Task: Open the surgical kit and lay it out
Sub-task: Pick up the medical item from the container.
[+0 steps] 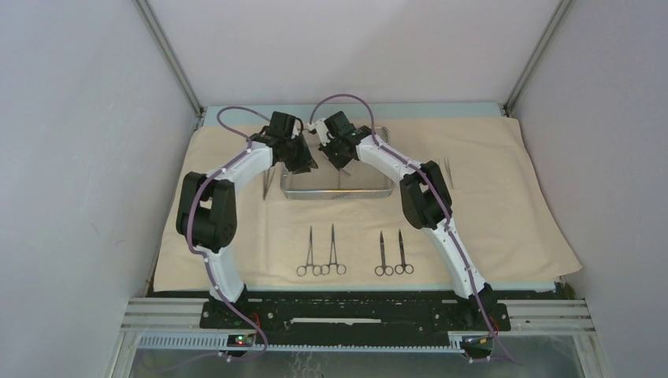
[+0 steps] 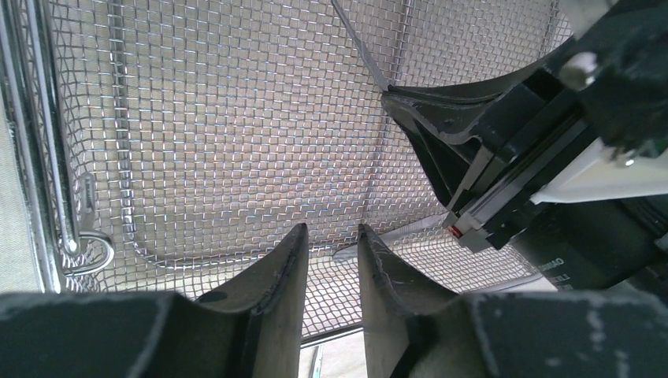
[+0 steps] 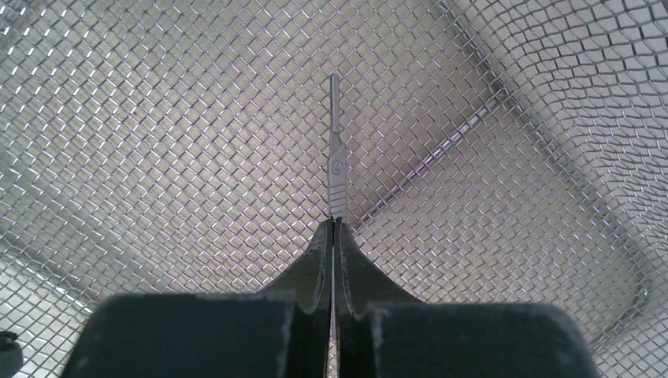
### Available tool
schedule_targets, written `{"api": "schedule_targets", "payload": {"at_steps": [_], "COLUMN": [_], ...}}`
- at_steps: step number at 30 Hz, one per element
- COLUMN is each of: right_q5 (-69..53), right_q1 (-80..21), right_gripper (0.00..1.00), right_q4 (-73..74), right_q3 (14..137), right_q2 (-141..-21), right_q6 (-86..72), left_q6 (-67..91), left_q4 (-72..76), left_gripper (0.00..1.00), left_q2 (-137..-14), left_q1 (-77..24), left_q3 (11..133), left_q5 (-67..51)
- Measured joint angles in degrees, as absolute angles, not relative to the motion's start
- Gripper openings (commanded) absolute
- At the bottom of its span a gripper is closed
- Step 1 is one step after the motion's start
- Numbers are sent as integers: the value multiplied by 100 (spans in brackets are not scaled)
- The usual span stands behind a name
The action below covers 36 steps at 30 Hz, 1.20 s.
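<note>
The surgical kit lies open on its beige cloth (image 1: 504, 213). The steel mesh tray (image 1: 335, 194) stands at the back middle, with my right gripper down inside it and my left above it. My right gripper (image 3: 335, 222) is shut on a slim flat steel handle (image 3: 335, 150) that sticks out ahead of its tips over the mesh (image 3: 157, 157). My left gripper (image 2: 331, 228) hangs just beside it, jaws partly open with only mesh (image 2: 220, 118) between them. In the left wrist view the right gripper (image 2: 390, 93) holds the same handle (image 2: 358, 47).
Two pairs of ring-handled instruments lie in a row near the cloth's front: one pair (image 1: 321, 252) and the other (image 1: 392, 253). One pair of tweezers (image 1: 266, 183) lies left of the tray, another (image 1: 449, 172) right of it. Grey walls close in both sides.
</note>
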<state>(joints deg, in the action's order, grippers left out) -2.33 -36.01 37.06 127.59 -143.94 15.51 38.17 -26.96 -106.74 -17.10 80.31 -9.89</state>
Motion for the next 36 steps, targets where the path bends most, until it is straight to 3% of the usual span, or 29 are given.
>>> {"api": "schedule_targets", "payload": {"at_steps": [36], "right_q5": [-888], "right_q1": [-3284], "right_gripper": [0], "right_q4": [3894], "right_q3": [12982], "right_q2": [-14455], "right_q6": [950], "left_q6": [3865], "left_q4": [-2578], "left_gripper": [34], "left_q2": [-10687], "left_q1": [-1706], "left_q3": [8031], "left_q5": [-1120]}}
